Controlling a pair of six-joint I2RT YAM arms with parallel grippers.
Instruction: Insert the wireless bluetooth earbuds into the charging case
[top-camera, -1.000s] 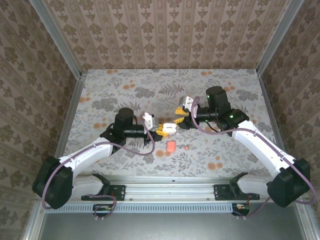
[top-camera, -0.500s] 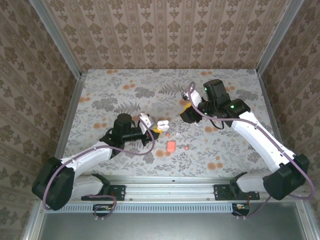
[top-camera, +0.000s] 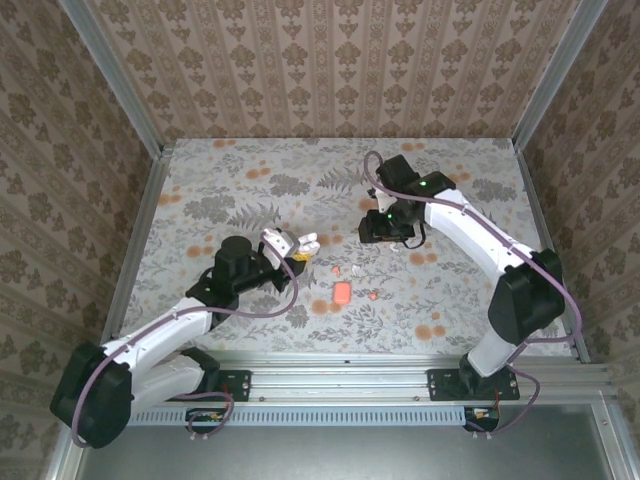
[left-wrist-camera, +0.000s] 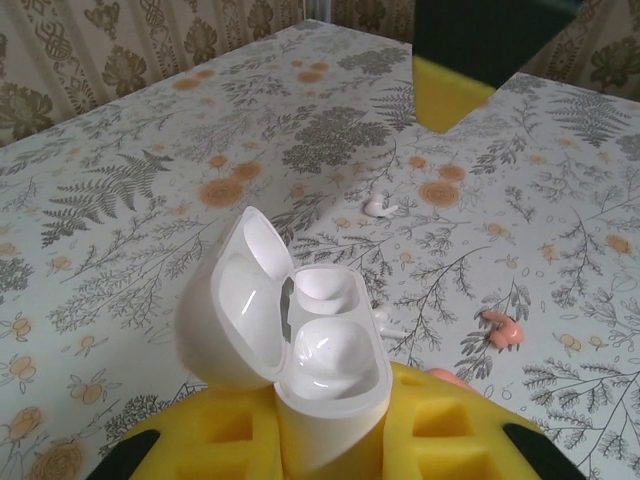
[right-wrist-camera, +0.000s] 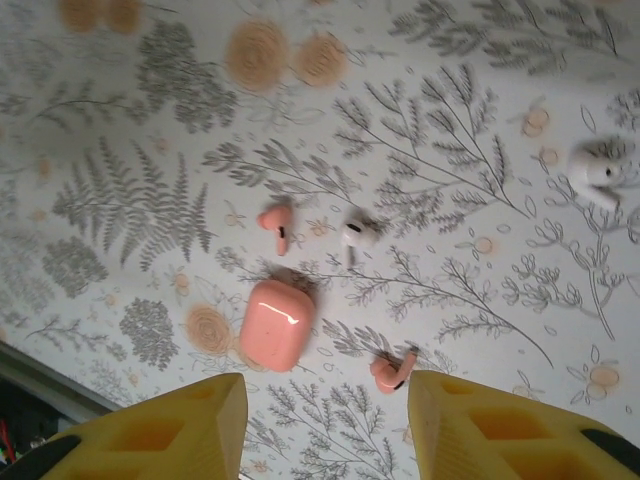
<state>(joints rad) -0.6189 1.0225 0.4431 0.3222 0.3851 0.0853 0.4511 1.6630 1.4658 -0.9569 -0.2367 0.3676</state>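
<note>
The left claw (top-camera: 288, 250) is clamped on the white charging case (left-wrist-camera: 320, 360), which sits mouth-up between the yellow fingers (left-wrist-camera: 190, 445). In the left wrist view the lid (left-wrist-camera: 235, 300) swings open toward 10 o'clock, and the long axis of the mouth runs from about 11 to 5 o'clock.

In the top view a closed coral case (top-camera: 342, 292) lies flat on the table (top-camera: 220, 180) at 4 o'clock from that claw. The right claw (right-wrist-camera: 325, 400) hangs at 1 o'clock from it, jaws apart with only floral table surface between them.

In the right wrist view the coral case's long axis runs from 1 to 7 o'clock.
- One coral earbud (right-wrist-camera: 275, 222) lies at 12 o'clock of the coral case, just beside it, stem toward 6 o'clock.
- A white earbud (right-wrist-camera: 357, 235) lies at 1 o'clock of the case, stem toward 7 o'clock.
- The second coral earbud (right-wrist-camera: 393, 372) rests at 4 o'clock of the case, stem toward 1 o'clock.
- The second white earbud (right-wrist-camera: 597, 165) sits well apart at 2 o'clock, too blurred to tell which way it points.

All four buds lie loose on the table, apart from both claws.
</note>
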